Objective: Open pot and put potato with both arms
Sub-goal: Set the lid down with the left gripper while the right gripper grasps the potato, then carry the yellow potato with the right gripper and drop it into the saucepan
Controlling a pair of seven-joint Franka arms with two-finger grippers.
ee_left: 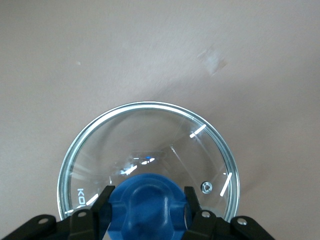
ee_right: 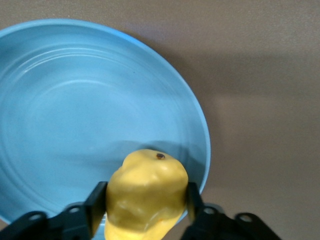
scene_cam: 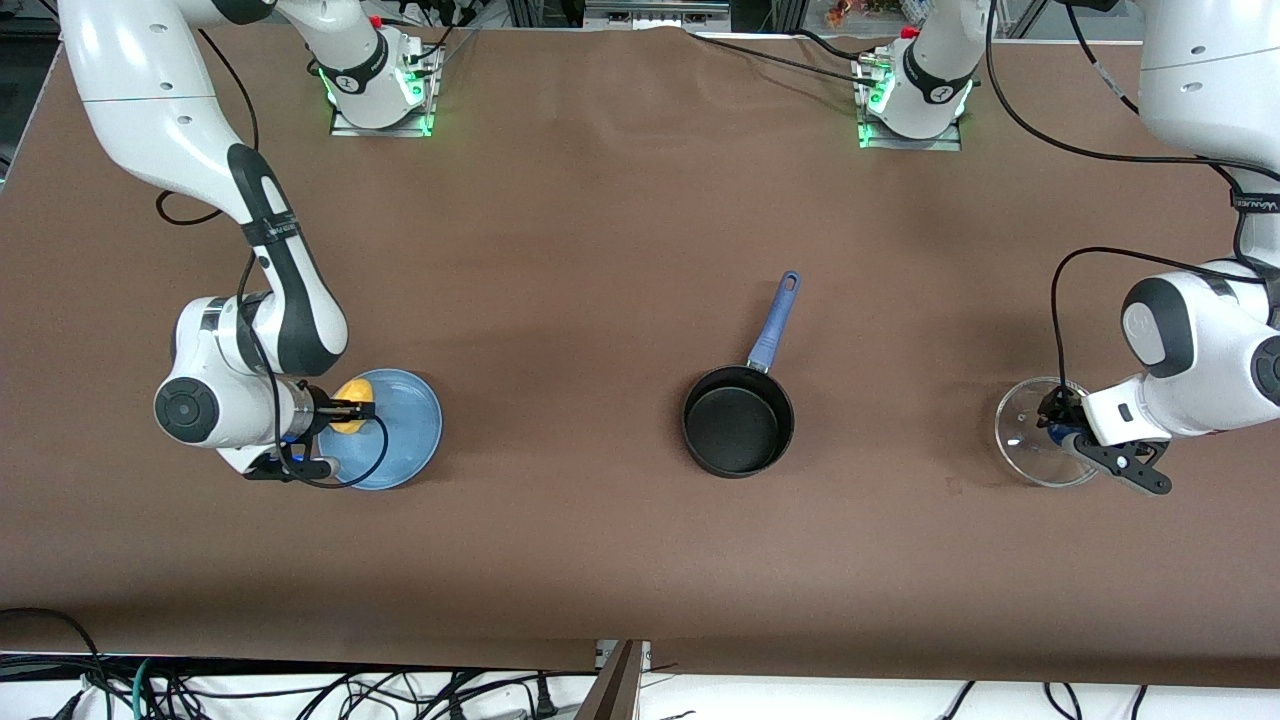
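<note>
The black pot (scene_cam: pixel 738 425) stands open on the table, its blue handle (scene_cam: pixel 775 322) pointing toward the robots' bases. Its glass lid (scene_cam: pixel 1022 440) is held above the left arm's end of the table. My left gripper (scene_cam: pixel 1055 418) is shut on the lid's blue knob (ee_left: pixel 147 197), and the glass of the lid (ee_left: pixel 150 135) spreads out below it. My right gripper (scene_cam: pixel 352 408) is closing on the yellow potato (scene_cam: pixel 355 388) at the edge of a light-blue plate (scene_cam: pixel 400 440). The right wrist view shows the potato (ee_right: pixel 147 187) between the fingers, resting on the plate (ee_right: pixel 75 110).
The brown table (scene_cam: pixel 560 300) lies bare between the plate and the pot. Both arm bases stand along the table edge farthest from the front camera. Cables hang below the table edge nearest that camera.
</note>
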